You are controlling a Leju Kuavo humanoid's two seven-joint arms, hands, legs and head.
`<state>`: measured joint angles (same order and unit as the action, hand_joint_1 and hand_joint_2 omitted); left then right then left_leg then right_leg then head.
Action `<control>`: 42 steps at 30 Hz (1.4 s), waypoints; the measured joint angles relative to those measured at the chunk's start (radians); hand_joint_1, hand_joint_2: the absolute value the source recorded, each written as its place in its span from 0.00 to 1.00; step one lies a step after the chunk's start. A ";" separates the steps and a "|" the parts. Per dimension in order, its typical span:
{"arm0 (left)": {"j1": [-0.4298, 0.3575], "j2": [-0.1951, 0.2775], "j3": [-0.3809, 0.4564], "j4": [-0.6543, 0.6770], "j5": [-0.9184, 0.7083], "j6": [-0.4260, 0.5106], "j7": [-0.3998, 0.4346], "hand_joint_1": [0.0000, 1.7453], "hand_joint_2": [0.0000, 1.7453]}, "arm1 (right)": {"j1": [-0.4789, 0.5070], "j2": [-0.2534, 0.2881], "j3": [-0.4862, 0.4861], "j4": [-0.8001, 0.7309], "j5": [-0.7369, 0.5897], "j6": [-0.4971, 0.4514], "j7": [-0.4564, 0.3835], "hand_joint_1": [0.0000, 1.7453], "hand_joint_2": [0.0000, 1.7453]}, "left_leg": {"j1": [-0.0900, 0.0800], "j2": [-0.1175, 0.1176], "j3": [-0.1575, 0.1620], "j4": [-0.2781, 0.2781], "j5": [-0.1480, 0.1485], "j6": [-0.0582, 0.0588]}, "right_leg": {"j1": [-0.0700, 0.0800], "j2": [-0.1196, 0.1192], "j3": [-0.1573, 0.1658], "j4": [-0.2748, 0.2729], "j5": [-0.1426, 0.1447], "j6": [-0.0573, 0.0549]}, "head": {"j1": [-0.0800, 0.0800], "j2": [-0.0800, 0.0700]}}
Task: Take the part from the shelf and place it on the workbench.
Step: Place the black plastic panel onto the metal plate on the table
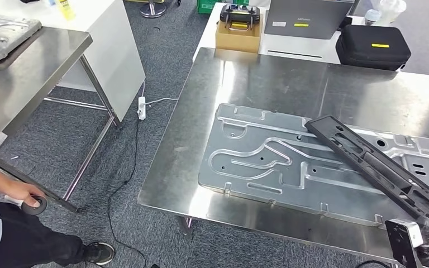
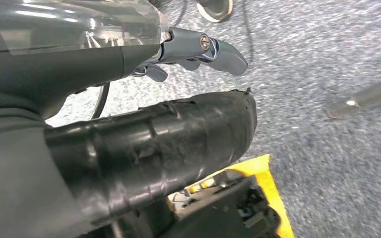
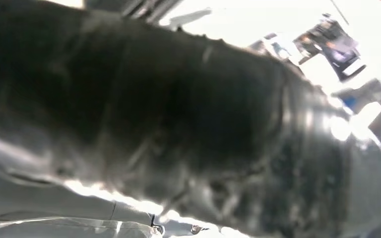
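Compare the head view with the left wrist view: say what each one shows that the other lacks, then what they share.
Head view alone: the steel workbench, a stamped metal panel lying flat on it, a long black part slanted across the panel's right end, a person's hand on a tape roll, a black case.

Left wrist view alone: the left hand hanging over the floor, its metal fingers holding nothing, and a yellow-edged object below it.

Both: grey carpet.

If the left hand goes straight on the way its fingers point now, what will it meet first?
Probably the grey carpet floor. The left hand hangs with nothing in its fingers, and nothing shows between them and the floor, though depth is unclear.
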<state>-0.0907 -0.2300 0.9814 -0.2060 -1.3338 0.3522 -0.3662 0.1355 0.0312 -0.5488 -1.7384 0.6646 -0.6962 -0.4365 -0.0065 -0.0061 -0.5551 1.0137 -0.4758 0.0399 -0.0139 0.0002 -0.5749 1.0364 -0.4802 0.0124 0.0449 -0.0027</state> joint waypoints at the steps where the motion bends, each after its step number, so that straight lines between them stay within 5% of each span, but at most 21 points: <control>1: 0.001 0.000 0.000 0.000 -0.001 0.001 0.001 0.00 0.00 | 0.003 0.012 0.001 -0.021 -0.015 0.000 -0.020 0.00 0.00 | 0.002 0.001 0.003 -0.007 0.005 0.005 | -0.001 0.000 -0.003 0.010 -0.009 0.005 | 0.000 0.000; 6: 0.002 -0.001 0.001 0.000 -0.001 0.002 0.004 0.00 0.00 | 0.023 0.058 0.000 -0.109 -0.059 0.000 -0.093 0.00 0.00 | 0.004 0.004 0.005 -0.016 0.012 0.016 | -0.006 0.000 -0.111 0.246 -0.129 0.019 | 0.001 0.000; 8: 0.003 -0.001 0.001 0.000 -0.001 0.002 0.006 0.00 0.00 | 0.029 0.073 -0.001 -0.137 -0.070 0.000 -0.109 0.00 0.00 | 0.004 0.004 0.005 -0.013 0.010 0.015 | -0.009 0.000 -0.100 0.227 -0.096 0.022 | 0.001 0.000; 11: 0.004 -0.001 0.001 0.000 -0.001 0.002 0.006 0.00 0.00 | 0.030 0.088 -0.002 -0.169 -0.075 0.000 -0.116 0.00 0.00 | 0.003 0.002 0.003 0.002 0.001 0.004 | -0.009 0.000 -0.012 0.052 -0.016 0.019 | 0.001 0.000; 15: 0.003 -0.001 0.003 0.000 -0.001 0.002 0.006 0.00 0.00 | 0.036 0.102 -0.002 -0.194 -0.087 0.000 -0.133 0.00 1.00 | 0.002 0.002 -0.004 0.009 -0.004 -0.017 | -0.003 0.002 0.004 0.003 -0.007 -0.003 | -0.001 0.000; 17: 0.003 0.000 0.004 0.000 0.000 0.004 0.008 0.00 0.00 | 0.036 0.115 -0.002 -0.210 -0.111 0.000 -0.160 0.00 1.00 | 0.004 0.002 -0.017 0.040 -0.030 -0.028 | -0.007 0.001 0.004 -0.002 -0.003 -0.016 | -0.001 0.000; 20: 0.005 0.000 0.004 0.000 -0.001 0.012 0.015 0.00 0.00 | 0.038 0.144 -0.002 -0.246 -0.147 0.000 -0.206 0.00 1.00 | 0.010 0.002 -0.093 0.215 -0.126 -0.039 | -0.006 -0.003 0.002 -0.004 -0.001 -0.026 | -0.001 0.000; 22: 0.006 0.000 0.005 0.000 -0.001 0.017 0.019 0.00 0.00 | 0.042 0.164 -0.002 -0.266 -0.163 0.001 -0.225 0.00 1.00 | 0.011 0.002 -0.123 0.286 -0.141 -0.042 | -0.006 -0.004 0.002 -0.003 0.000 -0.026 | -0.001 0.000; 23: 0.007 0.000 0.005 0.000 -0.001 0.019 0.020 0.00 0.00 | 0.044 0.173 0.000 -0.274 -0.168 0.001 -0.229 0.00 1.00 | 0.011 0.002 -0.112 0.266 -0.120 -0.041 | -0.006 -0.004 0.002 -0.002 0.000 -0.026 | -0.001 0.000; 26: 0.005 0.000 0.007 0.000 0.001 0.022 0.020 0.00 0.00 | 0.047 0.191 0.014 -0.288 -0.172 0.001 -0.233 0.00 1.00 | 0.011 0.002 -0.020 0.078 -0.029 -0.034 | -0.004 -0.002 0.003 0.001 -0.001 -0.023 | -0.001 0.000; 28: 0.002 0.000 0.008 0.000 0.003 0.025 0.018 0.00 0.00 | 0.048 0.195 0.028 -0.289 -0.172 0.001 -0.230 0.00 1.00 | 0.009 0.001 0.006 0.016 -0.014 -0.028 | -0.001 -0.001 -0.001 0.004 0.001 -0.013 | -0.001 0.000; 31: 0.003 -0.001 0.008 0.000 0.006 0.030 0.018 0.00 0.00 | 0.049 0.196 0.050 -0.289 -0.172 0.002 -0.225 0.00 1.00 | 0.009 0.001 0.007 0.004 -0.005 -0.009 | -0.001 -0.001 -0.005 0.007 0.000 0.004 | 0.000 0.000; 34: 0.002 -0.001 0.009 0.000 0.008 0.033 0.018 0.00 0.00 | 0.050 0.197 0.059 -0.288 -0.171 0.002 -0.222 0.00 1.00 | 0.011 0.004 0.002 -0.007 0.008 0.011 | -0.004 -0.001 -0.047 0.112 -0.078 0.014 | 0.000 0.000; 36: 0.002 -0.001 0.009 0.000 0.008 0.033 0.018 0.00 0.00 | 0.052 0.197 0.063 -0.285 -0.172 0.002 -0.220 0.00 1.00 | 0.008 0.005 -0.006 -0.004 0.012 0.014 | -0.004 -0.001 -0.096 0.232 -0.136 0.018 | 0.000 0.000; 37: 0.003 -0.001 0.009 0.000 0.008 0.033 0.018 0.00 0.00 | 0.053 0.197 0.064 -0.284 -0.172 0.002 -0.220 0.00 1.00 | 0.007 0.005 -0.010 -0.002 0.013 0.015 | -0.004 -0.001 -0.105 0.262 -0.142 0.019 | 0.000 0.000; 39: 0.003 -0.001 0.010 0.000 0.008 0.033 0.019 0.00 0.00 | 0.055 0.197 0.066 -0.282 -0.173 0.002 -0.219 0.00 1.00 | 0.006 0.005 -0.016 0.004 0.014 0.014 | -0.005 -0.001 -0.068 0.210 -0.102 0.018 | 0.000 0.000; 42: 0.003 -0.001 0.011 0.000 0.008 0.033 0.019 0.00 0.00 | 0.055 0.197 0.071 -0.282 -0.177 0.002 -0.218 0.00 1.00 | 0.002 0.004 -0.021 0.013 0.016 0.006 | 0.000 -0.001 0.030 0.029 -0.037 0.007 | 0.000 0.000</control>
<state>-0.0879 -0.2310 0.9922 -0.2060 -1.3255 0.3854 -0.3472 0.1903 0.2277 -0.4781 -2.0201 0.4874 -0.6947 -0.6546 -0.0043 -0.0024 -0.5759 1.0264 -0.4596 0.0461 -0.0139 -0.0005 -0.5448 1.0649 -0.5171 0.0192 0.0452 -0.0027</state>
